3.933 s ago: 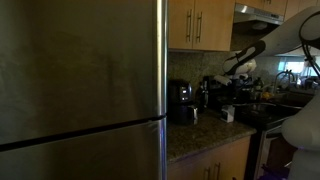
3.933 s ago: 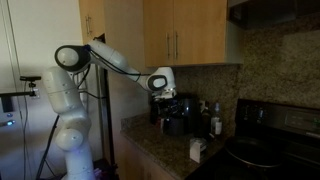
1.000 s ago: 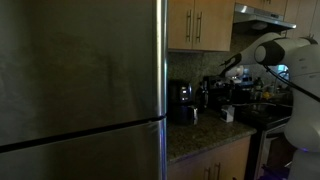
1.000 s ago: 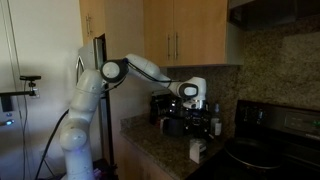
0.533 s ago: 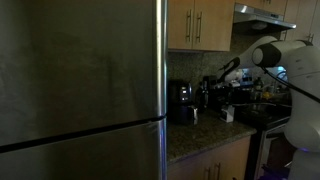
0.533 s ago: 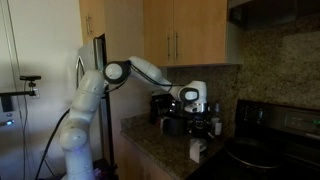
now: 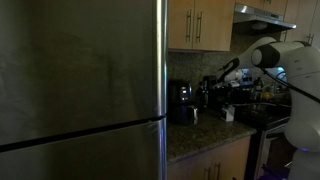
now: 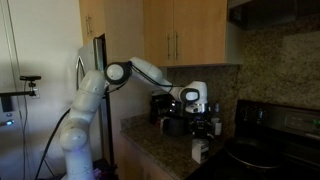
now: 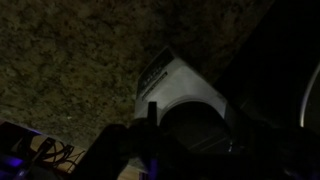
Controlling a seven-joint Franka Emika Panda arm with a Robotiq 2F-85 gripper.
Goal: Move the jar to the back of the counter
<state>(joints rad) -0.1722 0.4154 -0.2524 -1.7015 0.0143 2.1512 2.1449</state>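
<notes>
The jar (image 9: 178, 88), small, squat and whitish, stands on the dark speckled counter (image 9: 70, 60) near its front edge, close to the black stove. It shows in both exterior views (image 8: 200, 150) (image 7: 228, 114). My gripper (image 8: 204, 131) hangs straight above it, reaching down onto it. In the wrist view the gripper (image 9: 192, 122) straddles the jar: one dark finger (image 9: 150, 115) stands tight at its left side, and the other is lost in shadow. The picture is too dark to show contact.
A black air fryer (image 8: 175, 115) (image 7: 182, 103) stands at the back of the counter beside the jar, with dark bottles (image 8: 217, 124) behind. The black stove top (image 8: 270, 155) borders the counter. Wooden cabinets (image 8: 180, 35) hang above. A steel fridge (image 7: 80, 80) fills the foreground.
The arm has moved across and down, now low over the jar. The jar stays in place on the counter.
</notes>
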